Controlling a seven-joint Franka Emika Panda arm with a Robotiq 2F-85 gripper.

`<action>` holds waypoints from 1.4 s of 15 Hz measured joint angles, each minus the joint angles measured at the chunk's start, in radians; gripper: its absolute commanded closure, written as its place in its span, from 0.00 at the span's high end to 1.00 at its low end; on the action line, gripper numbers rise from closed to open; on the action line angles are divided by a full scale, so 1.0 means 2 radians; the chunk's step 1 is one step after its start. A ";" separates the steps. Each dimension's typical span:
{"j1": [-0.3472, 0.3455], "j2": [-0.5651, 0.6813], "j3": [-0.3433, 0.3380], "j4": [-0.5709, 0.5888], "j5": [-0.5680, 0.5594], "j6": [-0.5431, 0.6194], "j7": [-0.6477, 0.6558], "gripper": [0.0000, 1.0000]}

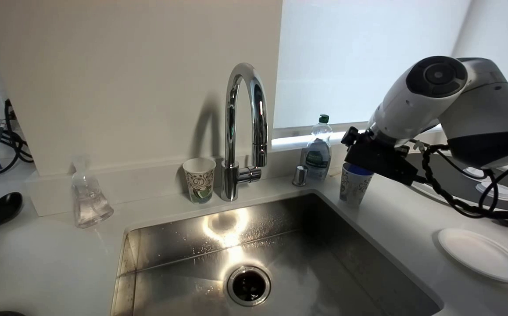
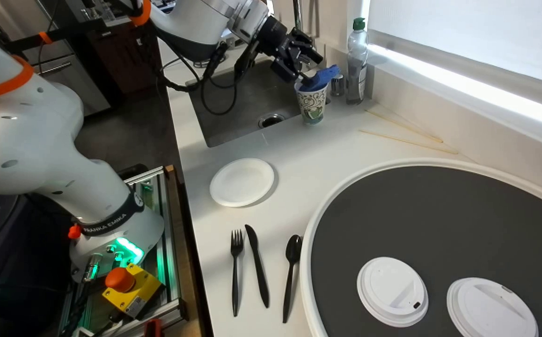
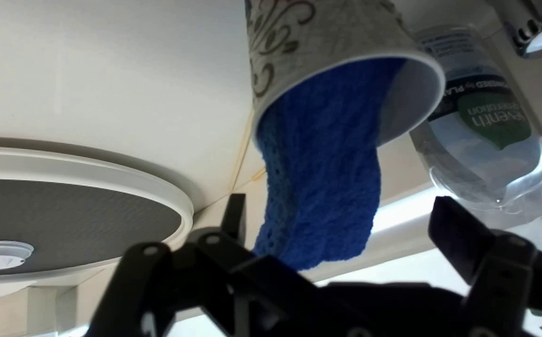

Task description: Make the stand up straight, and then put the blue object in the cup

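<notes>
A patterned paper cup (image 1: 351, 193) stands upright on the counter by the sink corner, also in an exterior view (image 2: 311, 106) and the wrist view (image 3: 318, 42). The blue object, a sponge (image 3: 332, 173), sits partly inside it. Its upper part sticks out above the rim (image 2: 321, 77). My gripper (image 3: 339, 220) is open, its fingers spread either side of the sponge's free end, with a visible gap at one finger. In an exterior view the gripper (image 2: 307, 70) is just above the cup's rim. No plain white cup or stand shows in view.
A clear soap bottle (image 2: 356, 65) and a metal cap (image 1: 300, 175) stand close behind the cup. The sink (image 1: 184, 259), faucet (image 1: 236, 131) and another patterned cup (image 1: 199, 182) are nearby. A white plate (image 2: 242, 182), black cutlery (image 2: 258, 267) and a round grey tray (image 2: 392, 210) lie further along.
</notes>
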 measured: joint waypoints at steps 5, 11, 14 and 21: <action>0.020 -0.002 -0.032 0.008 0.007 0.000 -0.013 1.00; 0.042 -0.016 -0.083 0.022 0.088 0.002 -0.117 1.00; 0.046 -0.027 -0.101 0.025 0.147 0.018 -0.195 1.00; 0.052 -0.045 -0.127 0.024 0.359 0.063 -0.429 1.00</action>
